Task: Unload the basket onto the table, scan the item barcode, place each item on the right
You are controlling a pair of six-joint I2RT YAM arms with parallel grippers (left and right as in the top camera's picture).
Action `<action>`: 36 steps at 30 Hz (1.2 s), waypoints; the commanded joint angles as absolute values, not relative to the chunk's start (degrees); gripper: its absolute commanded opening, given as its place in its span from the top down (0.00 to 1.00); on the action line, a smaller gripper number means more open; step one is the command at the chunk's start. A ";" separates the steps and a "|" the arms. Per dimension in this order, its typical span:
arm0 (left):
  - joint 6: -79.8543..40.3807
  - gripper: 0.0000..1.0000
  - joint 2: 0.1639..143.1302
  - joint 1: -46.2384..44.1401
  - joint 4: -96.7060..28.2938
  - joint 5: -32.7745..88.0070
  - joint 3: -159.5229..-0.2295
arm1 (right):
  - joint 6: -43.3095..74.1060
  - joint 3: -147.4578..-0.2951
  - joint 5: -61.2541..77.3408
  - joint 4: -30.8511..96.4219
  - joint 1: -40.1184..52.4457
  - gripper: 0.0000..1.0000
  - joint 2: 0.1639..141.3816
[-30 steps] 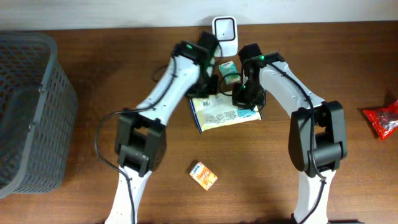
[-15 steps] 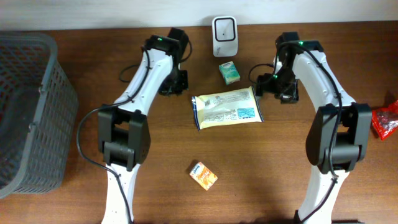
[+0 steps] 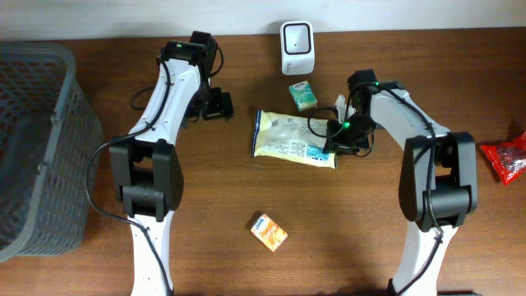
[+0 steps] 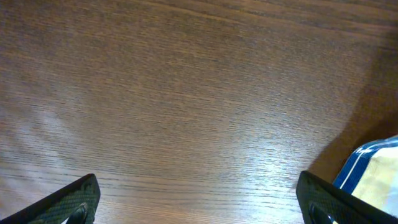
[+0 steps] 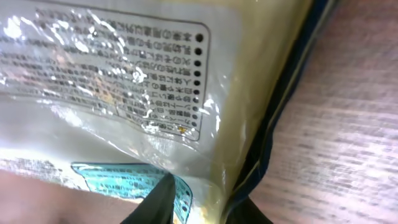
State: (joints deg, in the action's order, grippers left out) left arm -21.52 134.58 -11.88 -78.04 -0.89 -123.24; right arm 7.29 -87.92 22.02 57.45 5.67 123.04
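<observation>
Now right gripper point(image 3: 339, 141) pinches bag point(image 3: 289, 138) at its 3 o'clock edge; left gripper point(image 3: 220, 106) wide apart at bag's 10 o'clock

A dark grey mesh basket point(image 3: 78, 140) stands at the left edge of the brown wooden bench point(image 3: 345, 238). A small orange box point(image 3: 269, 231) lies askew by itself toward the front middle. A small green box point(image 3: 302, 94) lies near the back. A red packet point(image 3: 505, 158) sits at the right edge, partly cut off from view.
</observation>
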 commanded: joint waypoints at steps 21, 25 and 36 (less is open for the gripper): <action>-21.80 0.01 134.08 -11.88 -78.28 -1.30 -122.65 | 14.04 -100.29 32.88 53.60 15.09 0.91 129.80; -21.80 0.01 134.08 -11.88 -78.32 -1.30 -122.65 | 15.29 -100.18 21.39 57.04 15.03 0.95 134.26; -21.82 0.01 134.08 -12.10 -77.43 -1.28 -122.65 | 16.36 -106.65 24.80 60.86 18.06 0.81 132.97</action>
